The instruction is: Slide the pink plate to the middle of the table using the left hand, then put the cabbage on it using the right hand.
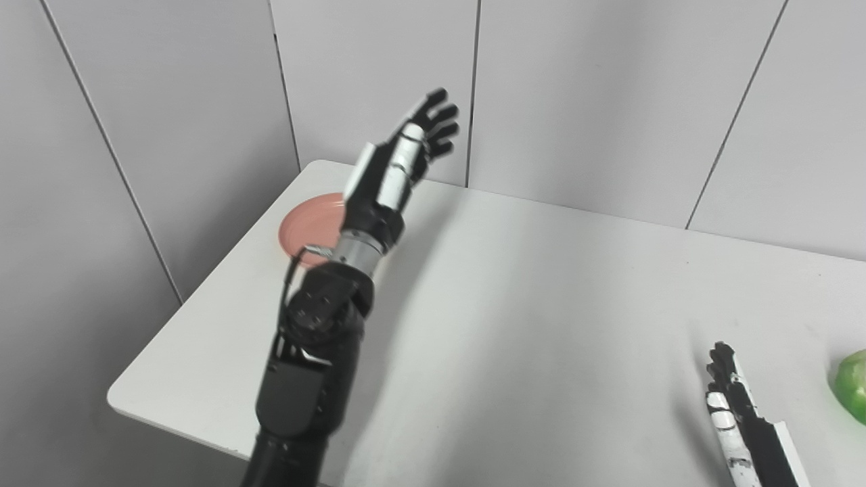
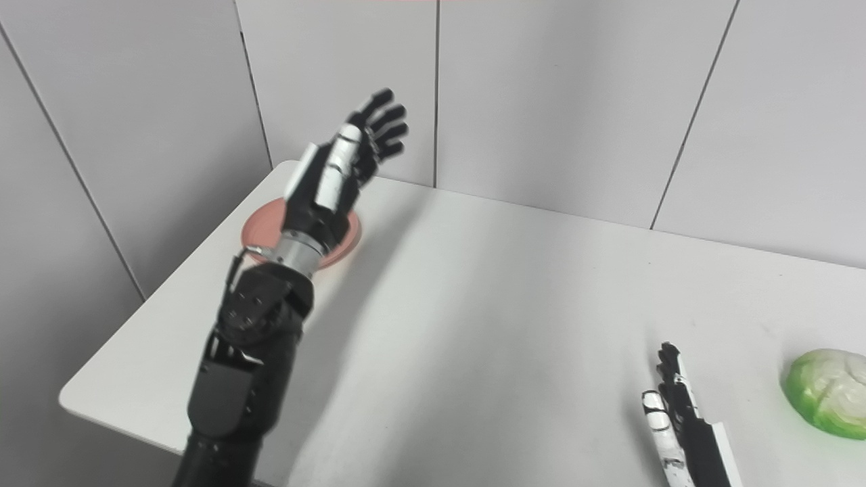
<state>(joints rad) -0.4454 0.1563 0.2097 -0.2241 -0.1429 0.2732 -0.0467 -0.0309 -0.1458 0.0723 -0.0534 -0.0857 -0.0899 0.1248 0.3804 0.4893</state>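
The pink plate (image 1: pixel 308 226) lies near the table's far left corner, partly hidden behind my left forearm. My left hand (image 1: pixel 413 149) is raised high above the plate, open, fingers spread and pointing up toward the wall, holding nothing. The green cabbage (image 2: pixel 827 392) rests on the table at the right edge. My right hand (image 2: pixel 676 399) lies low at the front right, just left of the cabbage and apart from it, fingers straight and open.
The white table (image 1: pixel 541 304) has a rounded left front corner and its far edge runs along the grey panelled wall (image 1: pixel 609 101). A broad bare stretch of tabletop lies between plate and cabbage.
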